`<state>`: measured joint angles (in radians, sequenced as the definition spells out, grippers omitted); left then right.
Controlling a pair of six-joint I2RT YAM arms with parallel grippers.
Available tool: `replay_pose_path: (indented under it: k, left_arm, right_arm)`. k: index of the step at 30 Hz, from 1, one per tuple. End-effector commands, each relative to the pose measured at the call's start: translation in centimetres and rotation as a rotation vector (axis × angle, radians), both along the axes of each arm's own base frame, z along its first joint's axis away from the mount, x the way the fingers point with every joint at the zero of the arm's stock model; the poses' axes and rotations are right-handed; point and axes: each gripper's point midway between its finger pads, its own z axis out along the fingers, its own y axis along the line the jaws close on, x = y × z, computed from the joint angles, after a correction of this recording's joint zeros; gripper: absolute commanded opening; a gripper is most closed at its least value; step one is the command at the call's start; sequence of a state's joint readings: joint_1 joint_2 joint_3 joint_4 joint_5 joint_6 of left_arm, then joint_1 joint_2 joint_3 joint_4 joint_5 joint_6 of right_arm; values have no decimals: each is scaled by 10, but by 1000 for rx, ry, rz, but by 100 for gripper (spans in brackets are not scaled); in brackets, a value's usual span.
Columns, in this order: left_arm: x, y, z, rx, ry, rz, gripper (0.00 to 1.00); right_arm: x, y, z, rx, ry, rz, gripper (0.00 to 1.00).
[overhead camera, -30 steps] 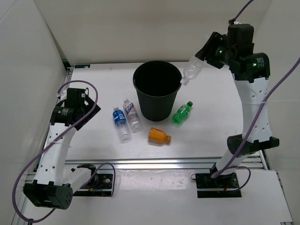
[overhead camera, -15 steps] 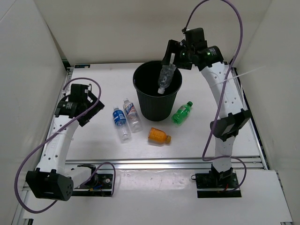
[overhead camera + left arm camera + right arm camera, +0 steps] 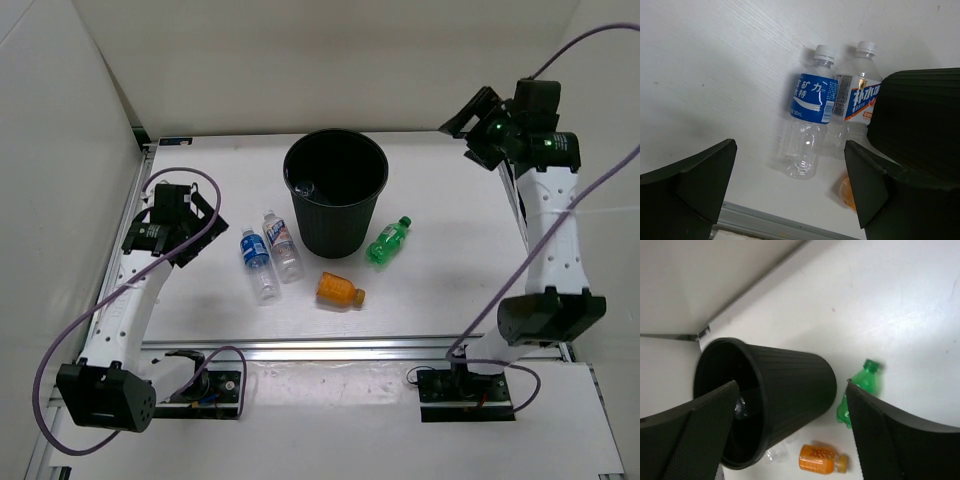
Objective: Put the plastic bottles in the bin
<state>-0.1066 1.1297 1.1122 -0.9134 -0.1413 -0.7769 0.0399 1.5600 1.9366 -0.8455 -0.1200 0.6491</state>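
The black bin (image 3: 336, 228) stands upright at mid-table, and a clear bottle (image 3: 303, 187) lies inside it, also seen in the right wrist view (image 3: 741, 407). On the table left of the bin lie the blue-label bottle (image 3: 256, 262) (image 3: 810, 100) and the white-label bottle (image 3: 282, 245) (image 3: 856, 99). The green bottle (image 3: 388, 241) (image 3: 862, 389) lies to the bin's right and the orange bottle (image 3: 340, 290) (image 3: 820, 459) in front of it. My right gripper (image 3: 468, 126) (image 3: 792, 385) hangs open and empty, high to the bin's right. My left gripper (image 3: 203, 236) (image 3: 790, 145) is open and empty, left of the blue-label bottle.
White walls close in the table on the left, back and right. A metal rail (image 3: 350, 345) runs along the near edge. The bin's wall (image 3: 915, 120) fills the right side of the left wrist view.
My right gripper carried the clear bottle over the bin, opened and let it drop inside, then swung back to the right. The left arm edged slightly toward the bottles.
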Motion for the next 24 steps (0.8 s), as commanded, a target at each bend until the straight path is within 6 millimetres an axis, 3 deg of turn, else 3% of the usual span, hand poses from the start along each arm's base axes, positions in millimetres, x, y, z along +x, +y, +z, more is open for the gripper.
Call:
replay_pose_path:
  k: [1,3,6,12,14,18,24]
  left_arm:
    - [8,-4,17,34,-133,-75,100]
    - [8,-3,18,47,-143,-89,100]
    - [7,-3,17,66,-141,-109,100]
    - [7,-11,6,33,-105,-144,100]
    - [7,-16,2,0,-85,-165,100]
    - [9,-20,-7,-15,-53,-179,100]
    - [13,-20,-11,-3,-34,-193,100]
  right_arm:
    - [10,30,-102,191,349,137,86]
    - [12,39,-137,197,451,160,86]
    - [15,49,-170,194,495,190,86]
    - [18,60,-218,166,648,214,88]
    - [17,65,-222,164,656,234,89]
    - [15,67,-261,141,742,233,89]
    - [-3,62,-306,73,888,205,89]
